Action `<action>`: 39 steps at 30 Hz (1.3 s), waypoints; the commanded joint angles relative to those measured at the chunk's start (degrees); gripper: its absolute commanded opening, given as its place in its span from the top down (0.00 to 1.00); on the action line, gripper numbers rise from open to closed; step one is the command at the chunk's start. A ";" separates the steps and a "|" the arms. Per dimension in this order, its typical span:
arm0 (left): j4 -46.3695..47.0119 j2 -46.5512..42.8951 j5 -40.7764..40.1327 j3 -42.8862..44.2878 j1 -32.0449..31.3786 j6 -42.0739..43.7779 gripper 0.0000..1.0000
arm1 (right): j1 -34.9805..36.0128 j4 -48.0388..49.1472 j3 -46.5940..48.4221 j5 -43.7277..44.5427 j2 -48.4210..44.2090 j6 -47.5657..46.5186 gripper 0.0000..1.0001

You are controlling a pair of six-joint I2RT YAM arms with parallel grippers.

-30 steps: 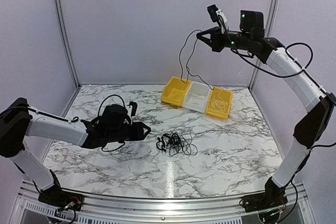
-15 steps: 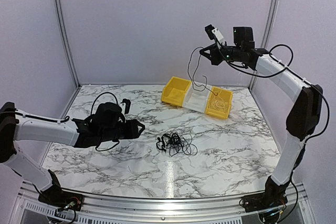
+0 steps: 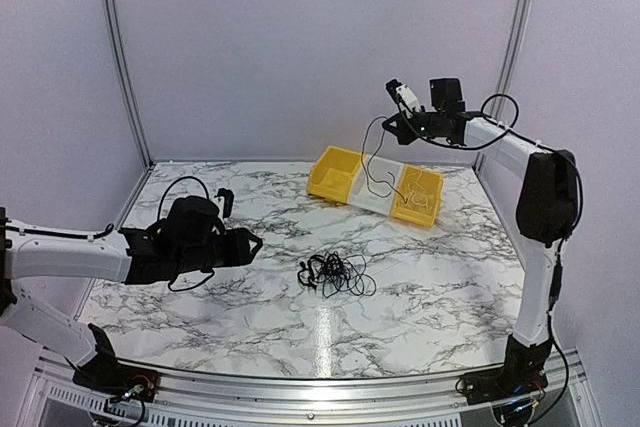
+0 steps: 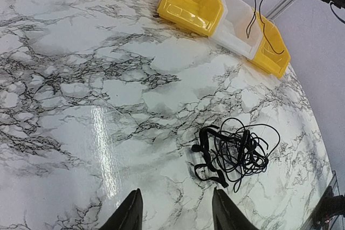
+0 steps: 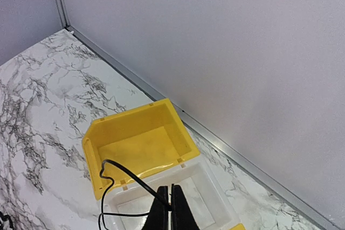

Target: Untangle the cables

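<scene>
Step in hand: one cable is separated and is being delivered to a bin.

Your right gripper (image 3: 387, 126) is raised above the row of three plastic bins (image 3: 335, 173) (yellow, white, yellow) at the table's 1 o'clock. Its fingers are pressed together, pinching a thin black cable strand (image 3: 371, 161). The strand's lower loop hangs over the white middle bin; I cannot tell whether it touches.

The tangle of thin black cables (image 3: 335, 274) lies loose at the middle of the white marble-patterned table (image 3: 200, 327).

Your left gripper (image 4: 175, 196) hovers at the tangle's 9 o'clock, near but apart from it, fingers spread with nothing between them.

Next, in my judgement: lower the strand into a bin and release it. Then bring the left gripper in toward 3 o'clock and pick a single outer loop, not the knot.
</scene>
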 commanded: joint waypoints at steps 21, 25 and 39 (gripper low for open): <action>-5.45 -4.07 -3.55 -1.28 -2.83 -2.95 0.53 | -1.08 8.47 15.17 12.55 14.02 0.27 1.00; -6.39 -3.43 -3.36 -0.13 -2.91 -2.39 0.53 | -0.84 8.57 15.19 12.79 14.82 0.30 1.00; -3.21 -1.60 -3.47 -1.31 -3.08 -3.05 0.53 | 0.88 4.82 0.62 14.95 8.46 -2.16 1.00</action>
